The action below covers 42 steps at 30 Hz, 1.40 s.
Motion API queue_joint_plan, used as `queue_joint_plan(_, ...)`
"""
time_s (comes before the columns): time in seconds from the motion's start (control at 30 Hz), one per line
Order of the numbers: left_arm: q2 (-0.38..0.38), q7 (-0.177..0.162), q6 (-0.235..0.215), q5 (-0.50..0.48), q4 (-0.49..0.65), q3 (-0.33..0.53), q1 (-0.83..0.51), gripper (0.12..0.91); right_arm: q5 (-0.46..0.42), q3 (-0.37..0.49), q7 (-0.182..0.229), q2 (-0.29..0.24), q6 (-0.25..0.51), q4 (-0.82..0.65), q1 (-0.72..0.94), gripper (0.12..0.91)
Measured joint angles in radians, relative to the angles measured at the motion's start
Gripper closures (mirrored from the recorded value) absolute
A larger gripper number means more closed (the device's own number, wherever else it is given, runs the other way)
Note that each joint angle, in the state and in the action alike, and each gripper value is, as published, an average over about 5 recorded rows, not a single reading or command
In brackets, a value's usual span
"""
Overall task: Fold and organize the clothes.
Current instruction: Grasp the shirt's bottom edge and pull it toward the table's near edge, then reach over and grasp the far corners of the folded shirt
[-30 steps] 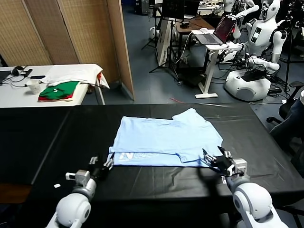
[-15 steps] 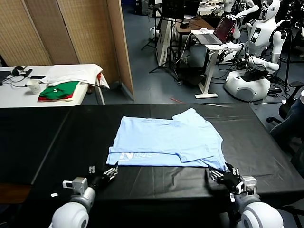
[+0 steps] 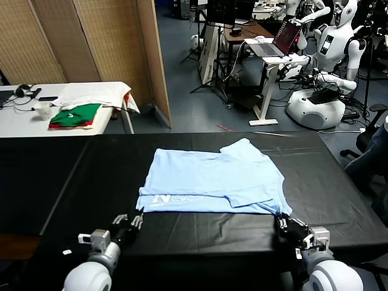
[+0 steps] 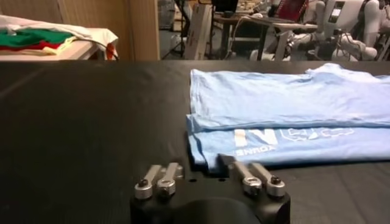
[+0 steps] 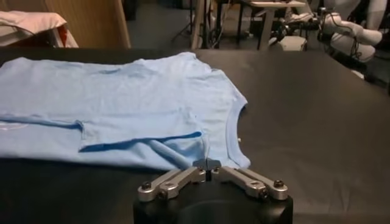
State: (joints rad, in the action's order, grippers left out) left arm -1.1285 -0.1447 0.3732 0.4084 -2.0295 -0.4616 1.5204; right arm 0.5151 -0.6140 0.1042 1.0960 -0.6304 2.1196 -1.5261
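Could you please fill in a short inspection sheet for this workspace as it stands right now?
Surface: black table, cloth-covered, slightly wrinkled.
Job's things: light blue T-shirt lying partly folded, lettering along its near edge.
Clutter: small white scrap near the left arm.
End effectors: left end effector partly open, just short of the shirt's near left corner; right end effector shut at the near right corner.
Cables: nothing seen on the table.
Surroundings: side table with green-and-red folded clothes, white cloth; laptop; other robots.

Woven folding screens stand behind a white side table; a laptop desk occupies blue-grey floor.
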Motion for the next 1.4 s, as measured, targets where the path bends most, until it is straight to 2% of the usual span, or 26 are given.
queue_joint_plan(0.23,0.016,-0.020,0.011,-0.044,-0.041,-0.030,0.052,0.886,0.010,0.014,0.015,-0.026,-0.056,0.023,-0.012,0.884)
queue_joint_plan(0.63,0.019,-0.028,0.028,-0.101,-0.126,-0.115,0.191,0.886,0.041,0.015,0.025,-0.044,-0.101,0.066,-0.050,0.882)
queue_joint_plan(0.67,0.019,-0.028,0.027,-0.101,-0.132,-0.122,0.204,0.886,0.041,0.012,0.026,-0.044,-0.104,0.074,-0.056,0.868)
queue_joint_plan(0.77,0.015,-0.031,0.030,-0.101,-0.148,-0.141,0.239,0.853,0.043,0.002,0.030,-0.044,-0.106,0.104,-0.077,0.751)
queue_joint_plan(0.8,0.012,-0.032,0.032,-0.101,-0.153,-0.145,0.248,0.818,0.043,-0.002,0.032,-0.044,-0.106,0.117,-0.084,0.682)
queue_joint_plan(1.0,0.009,-0.048,0.043,-0.101,-0.177,-0.165,0.272,0.485,0.058,-0.026,0.046,-0.039,-0.106,0.211,-0.122,0.322)
queue_joint_plan(1.1,0.011,-0.060,0.059,-0.101,-0.187,-0.175,0.279,0.300,0.075,-0.035,0.042,-0.040,-0.106,0.242,-0.108,0.186)
queue_joint_plan(1.17,0.013,-0.061,0.068,-0.093,-0.197,-0.184,0.282,0.208,0.078,-0.032,0.040,-0.044,-0.106,0.240,-0.072,0.137)
queue_joint_plan(1.23,0.018,-0.055,0.070,-0.070,-0.208,-0.194,0.277,0.145,0.077,-0.016,0.045,-0.048,-0.106,0.216,-0.010,0.124)
queue_joint_plan(1.4,0.043,-0.028,0.064,0.034,-0.205,-0.202,0.195,0.124,0.077,0.070,0.074,-0.049,-0.106,0.078,0.200,0.118)
